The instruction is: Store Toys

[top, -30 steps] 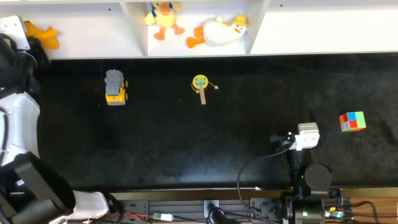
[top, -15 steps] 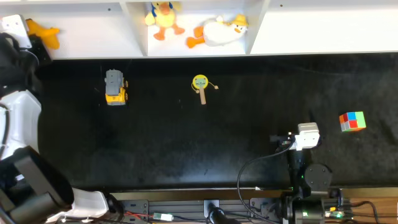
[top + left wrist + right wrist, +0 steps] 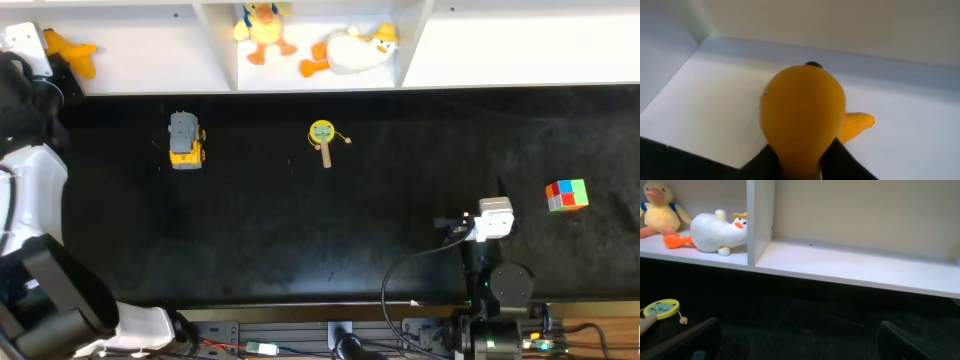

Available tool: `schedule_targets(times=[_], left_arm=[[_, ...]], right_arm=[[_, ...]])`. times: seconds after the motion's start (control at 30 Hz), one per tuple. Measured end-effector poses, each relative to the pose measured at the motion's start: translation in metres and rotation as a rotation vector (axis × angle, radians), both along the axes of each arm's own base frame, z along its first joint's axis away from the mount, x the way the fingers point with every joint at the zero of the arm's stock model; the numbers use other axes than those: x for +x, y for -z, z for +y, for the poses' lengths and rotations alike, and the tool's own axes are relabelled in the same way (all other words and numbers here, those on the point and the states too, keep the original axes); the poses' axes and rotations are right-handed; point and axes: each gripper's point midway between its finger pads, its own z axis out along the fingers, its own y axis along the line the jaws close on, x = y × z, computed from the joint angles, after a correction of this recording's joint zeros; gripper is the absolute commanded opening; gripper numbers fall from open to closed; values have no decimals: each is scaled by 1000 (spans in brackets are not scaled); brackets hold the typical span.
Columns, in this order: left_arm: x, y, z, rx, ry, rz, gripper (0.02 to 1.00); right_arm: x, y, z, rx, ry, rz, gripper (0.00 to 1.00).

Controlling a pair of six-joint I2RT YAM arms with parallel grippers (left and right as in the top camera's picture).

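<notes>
As the left gripper [image 3: 801, 162] opens slightly around the lower end of an orange toy [image 3: 802, 112], the toy sits inside the left compartment of the white shelf [image 3: 710, 115], close above its floor. It looks light and soft, likely to squash rather than slip, so a hold across its rounded body suits it. The right gripper [image 3: 797, 340] stands wide apart, empty, above the black table [image 3: 790, 315].
</notes>
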Motion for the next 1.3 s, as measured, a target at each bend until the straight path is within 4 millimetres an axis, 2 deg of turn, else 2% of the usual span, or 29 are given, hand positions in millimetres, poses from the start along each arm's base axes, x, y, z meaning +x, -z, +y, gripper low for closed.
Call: schedule_targets(times=[0.03,0.13,0.23,0.27,0.73,1.07,1.3], left_arm=[[0,1,0,-2,2,1,487],[1,2,0,-6,2,3,641],[1,2,0,-5,2,3,844],[1,2,0,-4,2,3,869],[2,4,1,-6,0,1,915],[3,6,1,-6,0,2,998],[-12,19,-5,-42,-7,89,998]], right_arm=[[0,0,0,0,1,-1,996],[0,0,0,0,1,-1,996],[0,0,0,0,0,0,993],[0,0,0,0,1,0,996],[0,0,0,0,0,0,996],[0,0,0,0,0,0,993],[0,0,0,0,1,0,996]])
